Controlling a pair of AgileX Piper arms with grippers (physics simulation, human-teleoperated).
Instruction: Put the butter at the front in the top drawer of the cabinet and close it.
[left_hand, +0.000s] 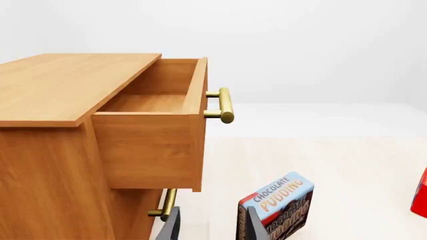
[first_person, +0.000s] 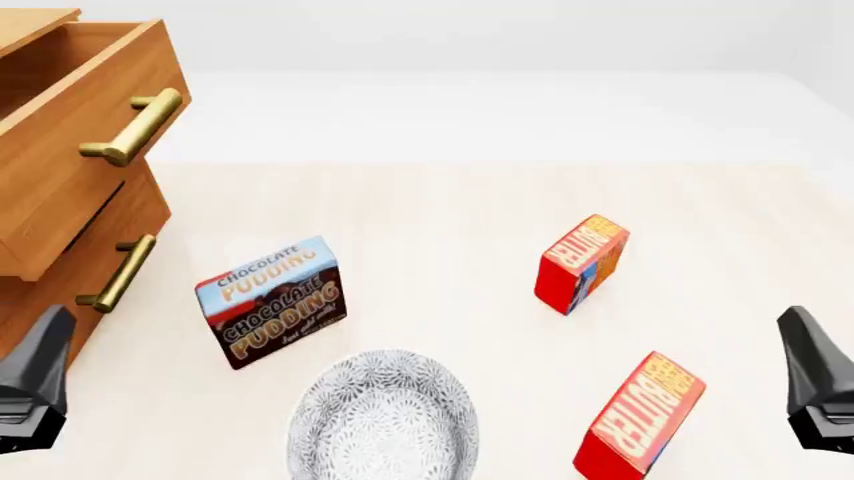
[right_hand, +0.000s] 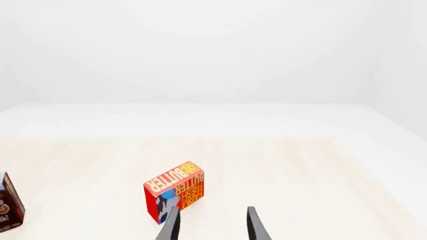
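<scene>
Butter (first_person: 638, 428), the near box, lies untouched beside the right end effector (right_hand: 212, 226), fingers spread; lower squarely over its narrow sides. Left end effector (left_hand: 212, 225) also spread.

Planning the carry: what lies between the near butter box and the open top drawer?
In the front view, the plate and pudding box lie between the near butter and the top drawer.

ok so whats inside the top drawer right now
The top drawer of the cabinet is pulled open. The left wrist view shows bare wood on its floor and far wall, no box. The strip just behind the near side panel is hidden. Both butter boxes sit on the table.
</scene>
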